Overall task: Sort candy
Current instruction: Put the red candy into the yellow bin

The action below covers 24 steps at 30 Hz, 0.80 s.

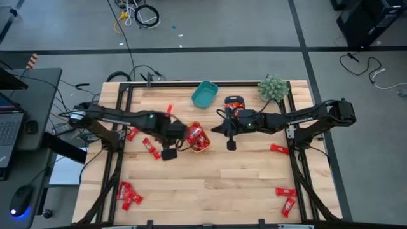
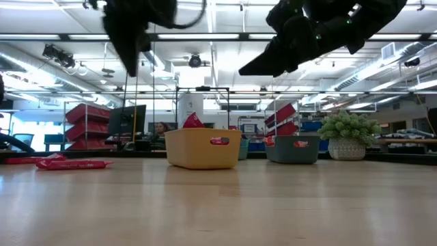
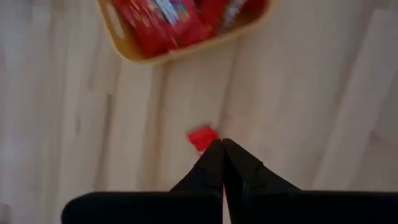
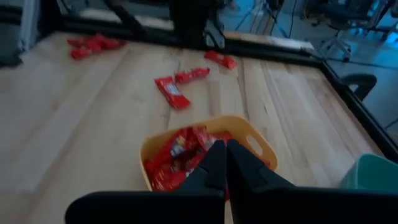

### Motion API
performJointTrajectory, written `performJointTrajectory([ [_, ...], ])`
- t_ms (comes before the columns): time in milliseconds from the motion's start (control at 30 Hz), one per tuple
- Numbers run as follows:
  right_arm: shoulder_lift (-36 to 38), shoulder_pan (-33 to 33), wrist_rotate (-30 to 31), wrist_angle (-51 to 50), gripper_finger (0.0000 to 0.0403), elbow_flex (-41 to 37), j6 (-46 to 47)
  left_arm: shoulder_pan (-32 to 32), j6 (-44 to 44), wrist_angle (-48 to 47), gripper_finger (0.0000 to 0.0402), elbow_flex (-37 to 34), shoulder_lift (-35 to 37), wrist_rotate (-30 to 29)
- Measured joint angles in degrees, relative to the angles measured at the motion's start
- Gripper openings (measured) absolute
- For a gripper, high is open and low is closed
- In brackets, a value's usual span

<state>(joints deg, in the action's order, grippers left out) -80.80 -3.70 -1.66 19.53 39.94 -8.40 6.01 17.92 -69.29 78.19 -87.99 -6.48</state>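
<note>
Red wrapped candy lies heaped in a yellow-orange bin (image 1: 191,129) at the table's middle. More candy lies loose to its left (image 1: 151,147) and at the near left (image 1: 127,194). My left gripper (image 3: 222,148) hangs shut, pointing down, high over the wood just left of that bin (image 3: 134,53). One small red candy (image 3: 200,137) shows past its fingertips, apparently on the table below and partly hidden by them. My right gripper (image 4: 225,149) is shut and slants down just to the bin's right, clear of the candy inside.
A teal bin (image 1: 205,93) and a dark bin holding packets (image 1: 235,102) stand at the far edge, beside a small potted plant (image 1: 273,88). More candy lies at the right (image 1: 278,149) and near right (image 1: 287,198). Bare wood spans the near middle.
</note>
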Motion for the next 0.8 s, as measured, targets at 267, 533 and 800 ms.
performJointTrajectory([
  [267, -8.05, 3.22, -1.42, 11.09, 0.0000, 0.00, 3.79, 11.40, 14.54, 8.96, 0.0001, -13.20, 8.49, 1.94],
  [533, -14.52, 8.79, -1.13, 17.14, 0.0000, 2.03, 7.40, 24.85, 32.32, 6.97, 0.0000, -15.21, 9.52, 3.36],
  [800, -15.71, 14.35, 2.68, 17.31, 0.0000, 3.13, 9.52, 34.24, 62.59, 8.86, 0.0000, -15.21, 7.05, 8.88],
])
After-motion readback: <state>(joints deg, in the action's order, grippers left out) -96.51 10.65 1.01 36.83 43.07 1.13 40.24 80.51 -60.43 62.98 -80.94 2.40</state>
